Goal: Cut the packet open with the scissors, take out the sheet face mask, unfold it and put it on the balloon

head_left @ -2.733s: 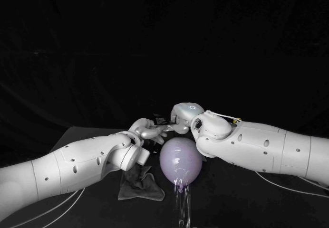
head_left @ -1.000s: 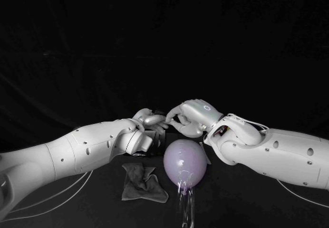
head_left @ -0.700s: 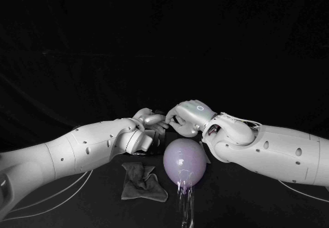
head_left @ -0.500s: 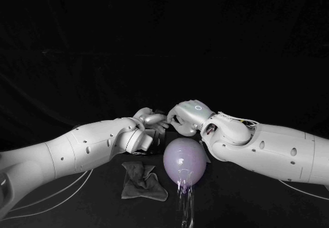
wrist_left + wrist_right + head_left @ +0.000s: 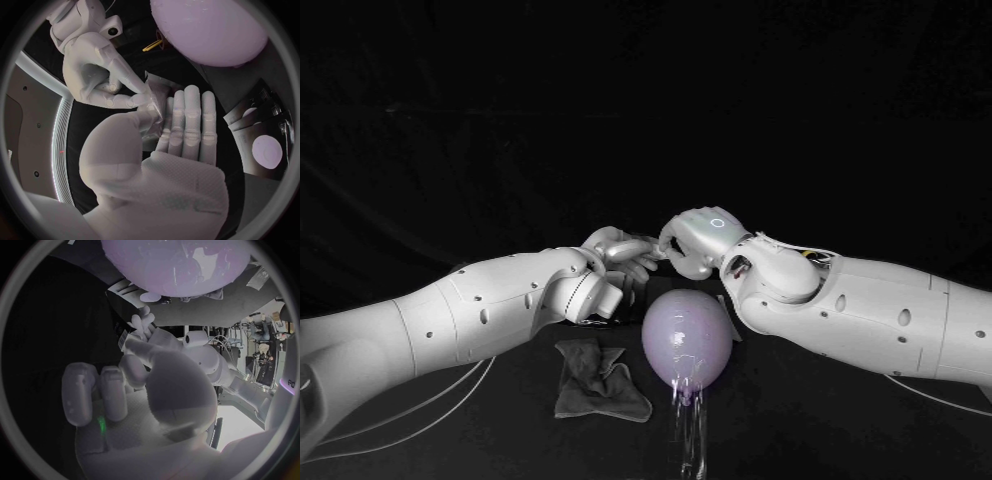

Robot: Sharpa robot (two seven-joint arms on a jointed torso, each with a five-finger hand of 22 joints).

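Over the black table (image 5: 819, 425), left hand (image 5: 620, 250) and right hand (image 5: 698, 236) pinch the packet (image 5: 156, 98).

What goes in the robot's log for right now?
left hand: holds packet | right hand: pinches packet | balloon: bare, no mask on it | cloth: on table beside balloon

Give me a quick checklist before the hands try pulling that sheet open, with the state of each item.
1. Left hand holds the crinkled sheet: ok, thumb presses it on the fingers.
2. Right hand pinches the sheet's edge: ok.
3. Sheet unfolded: not ok, bunched between the hands.
4. Balloon bare, nothing on it: ok.
5. Scissors out of the way: cannot tell.
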